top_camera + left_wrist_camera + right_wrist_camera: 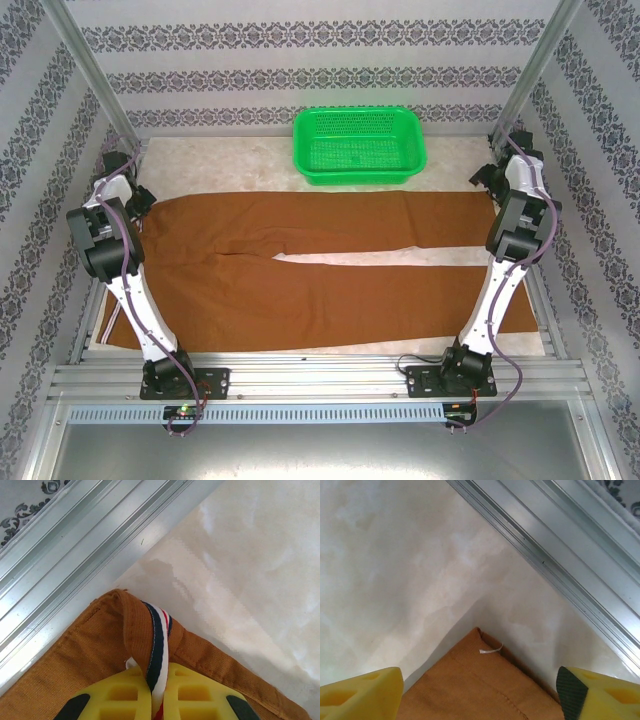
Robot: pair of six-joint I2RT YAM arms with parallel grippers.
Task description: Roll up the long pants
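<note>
The long pants [300,260] lie flat across the table, rust-brown, with the waistband at the left and both legs running right. My left gripper [143,197] is at the far left corner of the waistband. In the left wrist view its yellow fingers [159,700] are shut on a raised fold of waistband [100,645] and its navy, white and red striped ribbon [159,640]. My right gripper [490,182] is at the far leg's end. In the right wrist view it [477,695] stands open over the hem corner [470,680], one finger on each side.
A green plastic basket [360,145] stands at the back middle of the pale marble-look table [200,165]. Aluminium frame rails run close beside both grippers [75,555] [560,555]. A small white thread [490,651] sticks out at the hem corner.
</note>
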